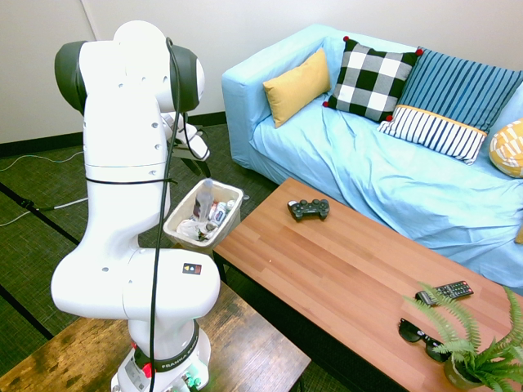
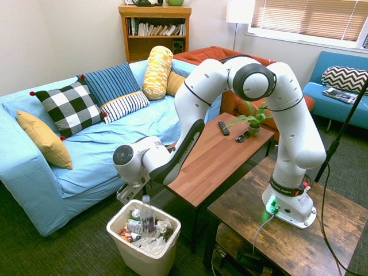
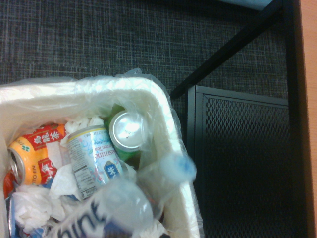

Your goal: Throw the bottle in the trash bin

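Observation:
The off-white trash bin (image 1: 175,219) (image 2: 144,260) (image 3: 159,101) stands on the dark carpet at the end of the wooden coffee table, lined with a clear bag. The clear bottle (image 1: 203,199) (image 2: 148,217) stands nearly upright inside it among cans and crumpled tissue. It shows blurred in the wrist view (image 3: 124,204). My gripper (image 1: 194,151) (image 2: 133,195) hangs right above the bin, pointing down. It is open and the bottle sits just below it, apart from the fingers.
The coffee table (image 1: 327,269) next to the bin carries a game controller (image 1: 309,209), a remote (image 1: 445,291), sunglasses (image 1: 421,336) and a fern (image 1: 478,351). The blue sofa (image 1: 384,171) runs behind. Drink cans (image 3: 91,158) fill the bin.

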Controlling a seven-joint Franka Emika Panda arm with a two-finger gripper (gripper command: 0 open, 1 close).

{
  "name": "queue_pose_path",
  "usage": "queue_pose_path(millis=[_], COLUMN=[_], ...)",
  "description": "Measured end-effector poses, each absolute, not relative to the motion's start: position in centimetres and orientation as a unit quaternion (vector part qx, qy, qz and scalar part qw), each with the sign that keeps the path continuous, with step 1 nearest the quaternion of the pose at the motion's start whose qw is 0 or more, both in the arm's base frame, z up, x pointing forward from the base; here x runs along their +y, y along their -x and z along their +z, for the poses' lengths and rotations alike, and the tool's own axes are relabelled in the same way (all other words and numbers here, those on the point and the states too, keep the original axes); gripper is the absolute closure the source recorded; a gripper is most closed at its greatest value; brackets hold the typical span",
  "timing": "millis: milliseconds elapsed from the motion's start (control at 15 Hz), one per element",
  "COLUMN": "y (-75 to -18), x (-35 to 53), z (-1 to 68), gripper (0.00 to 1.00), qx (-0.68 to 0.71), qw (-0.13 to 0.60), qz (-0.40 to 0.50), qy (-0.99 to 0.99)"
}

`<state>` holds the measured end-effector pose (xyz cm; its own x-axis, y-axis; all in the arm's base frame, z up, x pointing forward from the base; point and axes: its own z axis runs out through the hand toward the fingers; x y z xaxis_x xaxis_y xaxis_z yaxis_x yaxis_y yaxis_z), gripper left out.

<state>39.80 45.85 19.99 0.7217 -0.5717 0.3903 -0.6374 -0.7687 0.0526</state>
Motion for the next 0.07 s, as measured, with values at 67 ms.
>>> queue_pose_path(millis=[67], y=[-40.01], x=[45.63], z=[20.28], gripper=[0.00], qx=[-0.327], qw=[0.091], qz=[0.178], qy=[-0.924])
